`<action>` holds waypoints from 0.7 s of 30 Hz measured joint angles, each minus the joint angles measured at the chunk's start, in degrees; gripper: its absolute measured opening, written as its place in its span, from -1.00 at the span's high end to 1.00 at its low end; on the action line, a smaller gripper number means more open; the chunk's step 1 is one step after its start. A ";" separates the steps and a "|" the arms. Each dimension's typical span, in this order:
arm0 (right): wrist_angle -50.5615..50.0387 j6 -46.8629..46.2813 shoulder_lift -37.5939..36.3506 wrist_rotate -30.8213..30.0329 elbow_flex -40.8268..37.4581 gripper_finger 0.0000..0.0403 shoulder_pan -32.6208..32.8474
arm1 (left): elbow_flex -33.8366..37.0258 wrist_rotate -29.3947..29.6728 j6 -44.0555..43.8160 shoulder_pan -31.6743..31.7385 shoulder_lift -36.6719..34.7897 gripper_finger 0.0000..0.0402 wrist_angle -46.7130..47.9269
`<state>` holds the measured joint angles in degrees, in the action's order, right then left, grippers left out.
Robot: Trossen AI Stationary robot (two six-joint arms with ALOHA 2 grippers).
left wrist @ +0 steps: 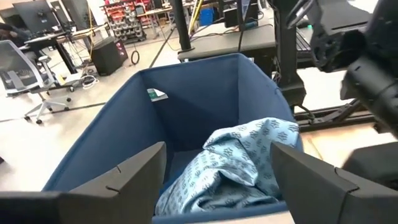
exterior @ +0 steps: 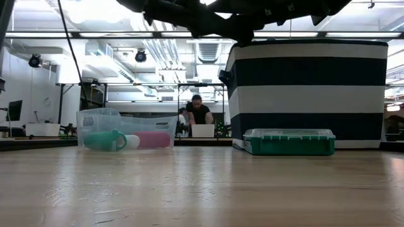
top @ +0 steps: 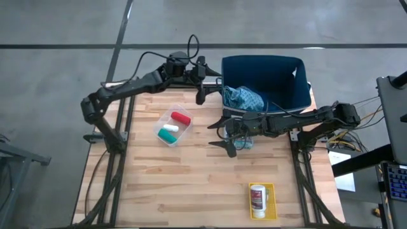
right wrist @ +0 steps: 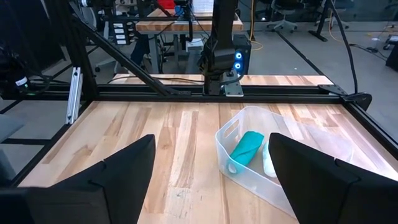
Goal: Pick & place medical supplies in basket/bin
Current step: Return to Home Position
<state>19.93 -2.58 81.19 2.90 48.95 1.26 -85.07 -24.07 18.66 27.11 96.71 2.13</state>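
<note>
Light-blue patterned cloth (left wrist: 242, 155): lay crumpled inside the blue bin (top: 267, 67), in the corner nearest the tray. It looked soft, light and limp, best pinched at a raised fold.
Cylinders: red cylinder (top: 181, 118), white cylinder (top: 170, 128) and green cylinder (top: 168, 136) lay side by side in the clear tray (top: 159, 131). Judged light, stiff, smooth and prone to roll, so each would be gripped across its middle.
White pill bottle (top: 257, 197): lay on its side in the yellow bin (top: 271, 203), well apart from the rest, near an edge of the worktop (top: 191, 184). Rigid, light, slick plastic, taken across the body.
Left tool (left wrist: 217, 152): released and empty, 2 fingers spread wide, raised just beside the blue bin's rim.
Right tool (right wrist: 211, 143): released and empty, over the worktop beside the blue bin, facing the tray.
Writing: the bottle label showed a red patch, and a small tag (left wrist: 155, 94) sat inside the bin. Neither could be read.
</note>
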 joint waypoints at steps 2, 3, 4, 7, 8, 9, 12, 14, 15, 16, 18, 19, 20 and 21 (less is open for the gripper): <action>0.01 -0.15 0.00 0.00 0.00 -0.55 0.00 | 0.04 0.02 0.02 0.00 -1.37 -0.43 2.05; 0.00 -0.23 0.00 0.00 0.00 -0.55 0.00 | 0.06 0.00 0.02 0.00 -2.04 -0.41 3.02; 0.02 -0.19 0.02 0.00 0.00 -0.56 0.00 | 0.06 0.02 0.01 0.00 -2.74 -0.40 3.94; 0.00 -0.23 0.00 0.00 0.00 -0.58 0.00 | 0.06 0.00 0.03 -0.01 -4.81 -0.33 7.66; -0.01 -0.22 0.01 0.00 0.00 -0.58 0.00 | 0.07 0.02 0.21 -0.03 -5.50 -0.30 9.02; 0.00 -0.19 0.01 0.00 0.00 -0.59 -0.02 | 0.09 0.00 0.59 -0.09 -6.13 -0.26 10.35; -0.01 0.00 0.01 0.00 0.00 -0.60 -0.01 | 0.56 0.00 0.89 -0.28 -8.27 -0.15 13.27; 0.01 -0.23 0.00 0.00 0.00 -0.60 0.00 | 1.60 0.00 0.93 -0.52 -9.95 -0.06 14.03; 0.01 -0.23 0.00 0.00 0.00 -0.60 0.00 | 2.30 0.00 0.94 -0.68 -10.79 -0.01 14.22; -0.01 -0.19 0.02 0.00 0.00 -0.59 -0.02 | 3.16 0.00 0.93 -0.86 -11.80 0.04 14.20; 0.00 0.00 0.00 0.00 0.00 -0.57 0.00 | 5.26 -0.09 1.12 -1.23 -14.06 0.14 14.15; 0.01 0.01 0.01 0.00 0.00 -0.57 0.00 | 6.30 -0.17 1.24 -1.45 -15.18 0.19 14.03; 0.00 -0.03 0.01 0.00 0.00 -0.56 -0.01 | 7.42 -0.20 1.30 -1.72 -16.33 0.25 13.72; 0.01 -0.19 0.01 0.00 0.00 -0.55 0.00 | 8.67 -0.18 1.29 -1.93 -17.64 0.30 13.38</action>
<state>19.94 -2.77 81.19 2.90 48.95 1.26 -76.40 -24.25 19.94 25.18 79.07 15.50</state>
